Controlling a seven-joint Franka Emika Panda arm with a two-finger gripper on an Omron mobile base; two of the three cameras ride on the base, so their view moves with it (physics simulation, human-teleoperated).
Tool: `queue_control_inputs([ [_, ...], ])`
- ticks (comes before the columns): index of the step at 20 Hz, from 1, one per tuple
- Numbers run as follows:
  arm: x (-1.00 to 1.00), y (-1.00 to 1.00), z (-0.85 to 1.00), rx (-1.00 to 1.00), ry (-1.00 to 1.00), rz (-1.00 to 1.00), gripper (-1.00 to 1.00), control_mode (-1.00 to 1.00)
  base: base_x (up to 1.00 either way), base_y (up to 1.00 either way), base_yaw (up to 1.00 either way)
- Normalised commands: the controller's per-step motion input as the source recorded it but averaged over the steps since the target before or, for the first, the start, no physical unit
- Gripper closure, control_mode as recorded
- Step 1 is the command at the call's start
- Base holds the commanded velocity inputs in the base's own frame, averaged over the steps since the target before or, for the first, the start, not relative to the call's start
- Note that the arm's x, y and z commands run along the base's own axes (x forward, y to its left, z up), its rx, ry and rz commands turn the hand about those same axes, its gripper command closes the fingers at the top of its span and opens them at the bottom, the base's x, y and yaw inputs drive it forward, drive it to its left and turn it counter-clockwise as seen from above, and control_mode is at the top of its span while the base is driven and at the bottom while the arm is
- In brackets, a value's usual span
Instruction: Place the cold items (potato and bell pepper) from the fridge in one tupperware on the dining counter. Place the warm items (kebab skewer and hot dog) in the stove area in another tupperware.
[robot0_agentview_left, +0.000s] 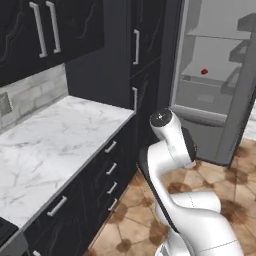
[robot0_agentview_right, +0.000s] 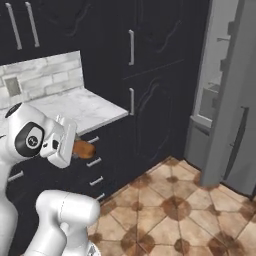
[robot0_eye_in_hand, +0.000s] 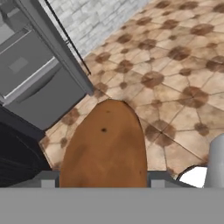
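Note:
The orange-brown potato (robot0_eye_in_hand: 105, 144) sits between my gripper's (robot0_eye_in_hand: 103, 181) fingers and bulges forward, over the tiled floor. From the right base view the potato (robot0_agentview_right: 84, 149) pokes out of the gripper (robot0_agentview_right: 76, 147), level with the dark drawers below the counter edge. The fridge (robot0_agentview_left: 207, 107) stands open at the far right, and the small red bell pepper (robot0_agentview_left: 204, 71) lies on a pale inner shelf. The hand view catches the fridge's (robot0_eye_in_hand: 30, 74) grey drawer at upper left. The tupperware, dining counter, kebab skewer and hot dog are out of view.
A white marble counter (robot0_agentview_left: 60, 145) over dark drawers (robot0_agentview_left: 107, 170) runs along the left, with tall dark cabinets (robot0_agentview_left: 145, 60) between it and the fridge. The open fridge door (robot0_agentview_left: 245, 100) juts out at right. Brown tiled floor (robot0_agentview_right: 170, 210) lies open ahead.

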Motion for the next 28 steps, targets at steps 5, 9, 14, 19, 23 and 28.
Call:
queue_control_inputs([
  [5,0.0,0.0,0.0,0.0,0.0,0.0,1.0,1.0,-0.74,-0.06,0.4],
  [9,0.0,0.0,0.0,0.0,0.0,0.0,1.0,1.0,-0.84,-0.1,0.41],
  [14,0.0,0.0,0.0,0.0,0.0,0.0,1.0,1.0,-0.97,-0.11,0.34],
  [19,0.0,0.0,0.0,0.0,0.0,0.0,1.0,1.0,-1.0,-0.03,0.23],
  [23,0.0,0.0,0.0,0.0,0.0,0.0,1.0,1.0,-1.0,0.0,0.18],
  [28,0.0,0.0,0.0,0.0,0.0,0.0,1.0,1.0,-1.0,0.0,0.28],
])
